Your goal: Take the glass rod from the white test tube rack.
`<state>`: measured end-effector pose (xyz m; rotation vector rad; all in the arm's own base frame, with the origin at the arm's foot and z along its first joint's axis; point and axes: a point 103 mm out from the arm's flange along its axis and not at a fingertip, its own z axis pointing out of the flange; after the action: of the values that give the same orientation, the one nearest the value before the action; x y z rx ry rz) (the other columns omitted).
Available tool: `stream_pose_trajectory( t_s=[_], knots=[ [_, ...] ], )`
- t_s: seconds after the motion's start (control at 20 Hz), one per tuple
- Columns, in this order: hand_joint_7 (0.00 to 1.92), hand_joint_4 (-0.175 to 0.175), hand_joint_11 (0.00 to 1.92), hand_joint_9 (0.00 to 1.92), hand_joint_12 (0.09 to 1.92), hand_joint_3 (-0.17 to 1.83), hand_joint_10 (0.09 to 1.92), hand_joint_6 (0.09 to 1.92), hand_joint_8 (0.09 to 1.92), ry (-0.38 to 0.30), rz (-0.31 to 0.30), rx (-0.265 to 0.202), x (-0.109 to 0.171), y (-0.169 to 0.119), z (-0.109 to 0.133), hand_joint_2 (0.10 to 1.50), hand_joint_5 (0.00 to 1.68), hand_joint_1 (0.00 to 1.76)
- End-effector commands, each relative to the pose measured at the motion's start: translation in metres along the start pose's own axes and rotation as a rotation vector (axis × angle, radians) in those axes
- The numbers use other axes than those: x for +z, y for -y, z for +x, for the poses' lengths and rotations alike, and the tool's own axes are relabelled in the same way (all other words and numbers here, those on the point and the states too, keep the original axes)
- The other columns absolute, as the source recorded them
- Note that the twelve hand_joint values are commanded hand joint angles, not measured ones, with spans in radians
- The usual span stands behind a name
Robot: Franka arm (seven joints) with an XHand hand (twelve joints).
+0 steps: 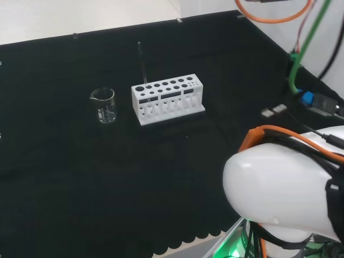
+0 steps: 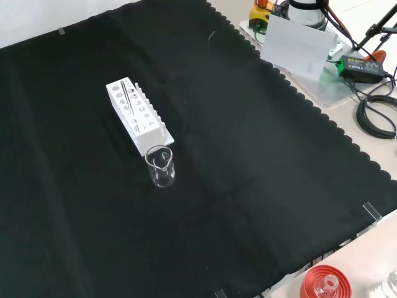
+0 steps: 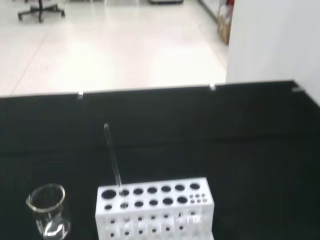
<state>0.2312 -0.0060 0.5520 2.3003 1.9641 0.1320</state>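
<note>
One glass rod [image 1: 142, 67] stands nearly upright in a hole near the left end of the white rack [image 1: 167, 99] in the head view, a beaker [image 1: 104, 105] just left of it. From the front, the beaker [image 2: 160, 166] sits below the rack [image 2: 138, 116]. The wrist view has the rod [image 3: 112, 156] tilted. Whether the hand's fingers are apart or together, I cannot tell.

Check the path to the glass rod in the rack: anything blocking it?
Nothing visible does. The glass rod sticks up out of the white rack at its beaker end, with open space above it. The beaker stands apart, left of the rack in the head view.
</note>
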Motion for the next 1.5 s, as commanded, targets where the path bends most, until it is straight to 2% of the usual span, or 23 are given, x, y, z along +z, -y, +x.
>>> stream_pose_trajectory(
  t_s=[0.05, 0.4, 0.45, 0.5, 0.6, 0.65, 0.8, 1.1, 1.35, 1.5],
  knots=[
    [0.05, -0.032, 0.0, 0.17, 0.95, -0.1, 0.09, 0.09, 0.09, 0.02, -0.007, 0.064, -0.015, 0.03, -0.007, 1.1, 0.05, 0.51],
    [0.06, -0.032, 0.0, 0.18, 0.97, -0.1, 0.09, 0.09, 0.09, 0.019, 0.001, 0.067, -0.012, 0.025, -0.006, 1.1, 0.05, 0.51],
    [0.05, -0.032, 0.0, 0.19, 1.02, -0.1, 0.09, 0.09, 0.09, 0.008, -0.016, 0.071, -0.012, 0.024, -0.006, 1.1, 0.06, 0.51],
    [0.04, -0.032, 0.0, 0.18, 1.11, -0.1, 0.19, 0.09, 0.09, 0.01, -0.011, 0.067, -0.012, 0.026, -0.007, 1.1, 0.06, 0.51],
    [0.01, -0.031, 0.0, 0.09, 1.3, -0.12, 0.58, 0.09, 0.19, 0.003, -0.016, 0.063, -0.013, 0.026, -0.006, 1.11, 0.06, 0.51],
    [0.01, -0.031, 0.0, 0.06, 1.36, -0.13, 0.72, 0.09, 0.22, 0.004, -0.009, 0.061, -0.014, 0.024, -0.007, 1.11, 0.06, 0.51],
    [0.0, -0.033, 0.02, 0.06, 1.46, -0.14, 0.89, 0.09, 0.33, 0.012, -0.009, 0.042, -0.016, 0.015, -0.002, 1.12, 0.08, 0.5],
    [0.0, -0.043, 0.14, 0.16, 1.47, -0.17, 0.92, 0.09, 0.68, 0.032, 0.006, -0.032, -0.018, -0.023, 0.02, 1.14, 0.14, 0.5],
    [0.09, -0.053, 0.16, 0.22, 1.47, -0.17, 0.93, 0.09, 0.77, 0.036, -0.009, -0.081, -0.013, -0.051, 0.03, 1.14, 0.2, 0.51],
    [0.13, -0.058, 0.16, 0.24, 1.47, -0.17, 0.93, 0.09, 0.79, 0.032, 0.018, -0.103, 0.003, -0.078, 0.039, 1.14, 0.23, 0.52]
  ],
)
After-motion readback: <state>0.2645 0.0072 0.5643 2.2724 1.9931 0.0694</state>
